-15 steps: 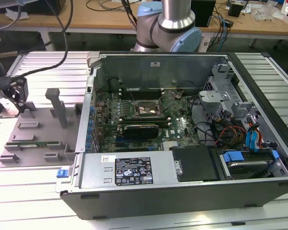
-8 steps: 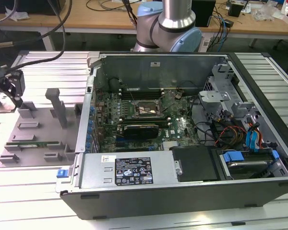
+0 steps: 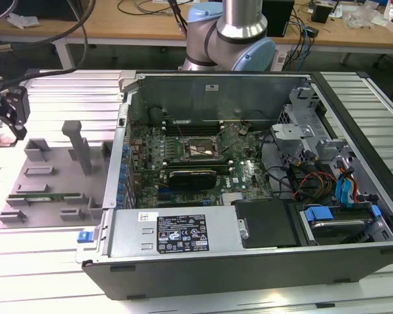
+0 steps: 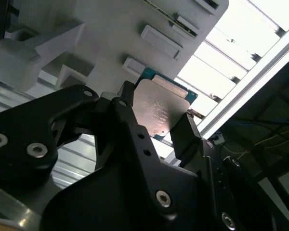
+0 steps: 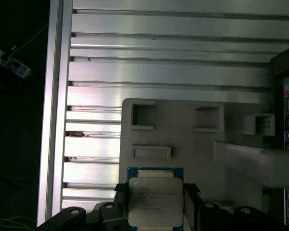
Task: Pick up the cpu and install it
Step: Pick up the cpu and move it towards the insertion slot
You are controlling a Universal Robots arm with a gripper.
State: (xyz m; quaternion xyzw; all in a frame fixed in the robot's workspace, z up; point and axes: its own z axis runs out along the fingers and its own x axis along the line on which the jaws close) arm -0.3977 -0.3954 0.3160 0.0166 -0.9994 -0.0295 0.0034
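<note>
The cpu (image 4: 160,109) is a small square chip with a pale silvery top plate and a green rim. In both wrist views it sits between my black fingers (image 4: 185,132), which press on two opposite edges. My gripper (image 5: 155,198) is shut on the cpu (image 5: 154,206) and holds it over the grey fixture plate (image 5: 192,144). In the exterior view my gripper (image 3: 6,121) hangs at the far left, above the left end of the fixture plate (image 3: 46,190). The dark square socket (image 3: 198,149) lies on the motherboard inside the open computer case (image 3: 249,261), well off to the exterior view's right.
Raised blocks and a tall post (image 3: 78,144) stand on the fixture plate. A long black card (image 3: 192,175) lies just in front of the socket. Cables (image 3: 308,176) and drive bays (image 3: 340,222) fill the case's right side. The ribbed aluminium table (image 5: 164,72) ends in an edge near the gripper.
</note>
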